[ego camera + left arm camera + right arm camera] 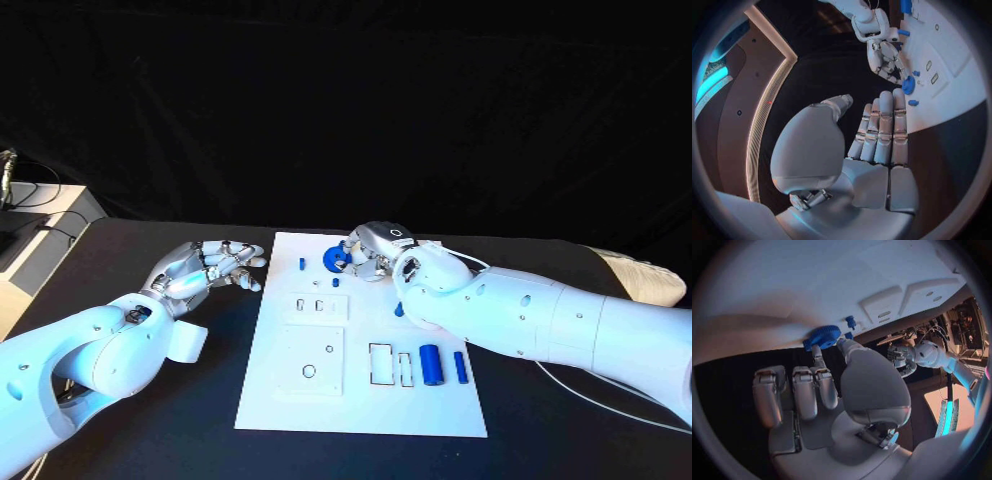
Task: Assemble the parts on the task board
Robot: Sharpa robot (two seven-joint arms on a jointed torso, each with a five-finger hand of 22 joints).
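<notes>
While one white board (361, 400) lies mid-table, several blue parts sit on it: one gear (335, 259) near the far edge, two small pegs (303, 264) just beside it toward the left arm, and two cylinders (430, 358) side by side near the right edge, the thicker one (430, 358) next to a thinner one (462, 366). Another small blue piece (400, 309) shows at the right forearm's edge; what it is cannot be told. The right hand (378, 247) is at the board's far edge with its fingertips (819, 352) pinching the gear, the other fingers curled alongside. The left hand (211, 268) hovers over bare table just beside the board's left edge, fingers straight and together, holding nothing.
</notes>
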